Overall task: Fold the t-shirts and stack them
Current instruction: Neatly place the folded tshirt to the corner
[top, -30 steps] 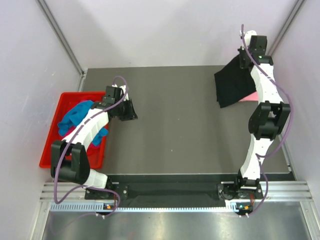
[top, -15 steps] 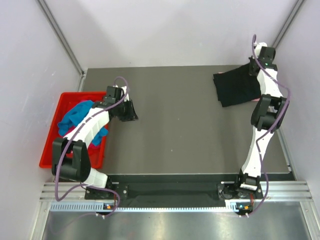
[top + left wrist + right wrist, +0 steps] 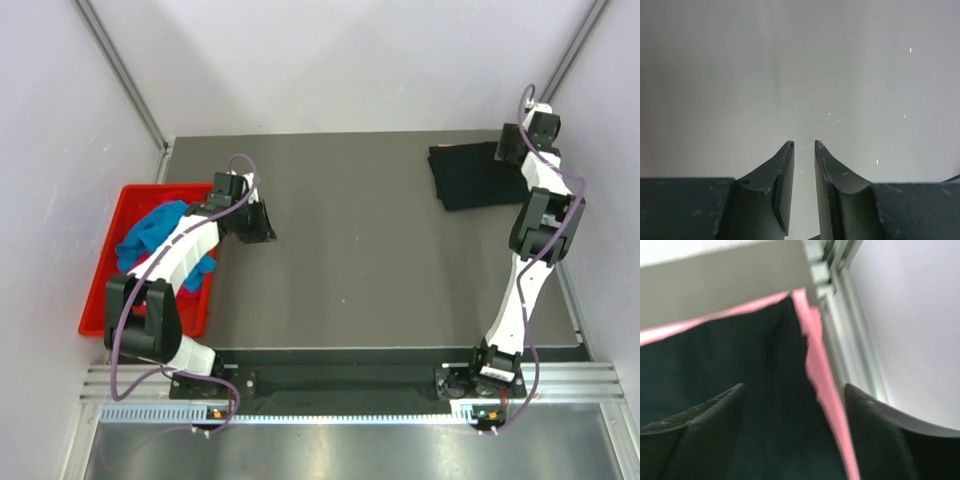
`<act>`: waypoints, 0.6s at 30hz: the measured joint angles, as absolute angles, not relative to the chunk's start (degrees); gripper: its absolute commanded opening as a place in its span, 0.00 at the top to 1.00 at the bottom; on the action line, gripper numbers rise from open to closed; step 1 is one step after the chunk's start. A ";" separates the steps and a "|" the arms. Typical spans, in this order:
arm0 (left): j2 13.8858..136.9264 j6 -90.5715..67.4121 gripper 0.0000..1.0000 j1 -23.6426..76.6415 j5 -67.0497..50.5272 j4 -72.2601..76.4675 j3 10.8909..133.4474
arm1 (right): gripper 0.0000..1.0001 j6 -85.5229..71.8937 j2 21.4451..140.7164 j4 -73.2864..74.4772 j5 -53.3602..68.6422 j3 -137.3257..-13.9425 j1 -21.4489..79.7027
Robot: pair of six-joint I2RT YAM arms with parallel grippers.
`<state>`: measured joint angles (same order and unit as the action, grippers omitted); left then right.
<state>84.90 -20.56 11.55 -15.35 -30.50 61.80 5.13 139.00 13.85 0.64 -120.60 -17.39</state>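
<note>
The black t-shirt (image 3: 472, 178) lies folded flat at the table's back right. In the right wrist view it (image 3: 740, 390) covers a light pink t-shirt, of which only a strip (image 3: 826, 390) shows along its edge. My right gripper (image 3: 507, 152) hovers at that shirt's far right corner. Its jaws (image 3: 795, 387) stand wide open over the cloth, gripping nothing. A turquoise t-shirt (image 3: 150, 232) is bunched in the red tray (image 3: 98, 300), with a bit of magenta cloth (image 3: 140, 266) beside it. My left gripper (image 3: 262, 222) rests over bare table, its fingers (image 3: 804, 144) a narrow gap apart with nothing between.
The tray sits at the table's left edge, partly under my left arm. A metal rail (image 3: 850, 315) and the right wall run close beside the stacked shirts. Grey table (image 3: 370, 260) stretches between the two arms.
My right gripper carried the raised black cloth down flat over the pink shirt, moved to the back right and opened. The left arm has stayed still.
</note>
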 measured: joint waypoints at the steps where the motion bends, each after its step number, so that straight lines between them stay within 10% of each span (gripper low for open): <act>1: 84.90 -20.56 0.71 11.55 -15.38 -30.52 61.80 | 0.15 4.36 138.04 13.96 0.93 -118.91 -17.37; 4: 84.51 -20.58 0.71 11.55 -15.64 -30.50 61.80 | 0.01 2.15 134.52 15.92 1.74 -115.83 -16.82; 18: 69.91 -26.76 0.51 11.16 -25.89 -23.07 63.94 | 0.00 -13.98 80.75 26.89 15.00 -87.61 -6.87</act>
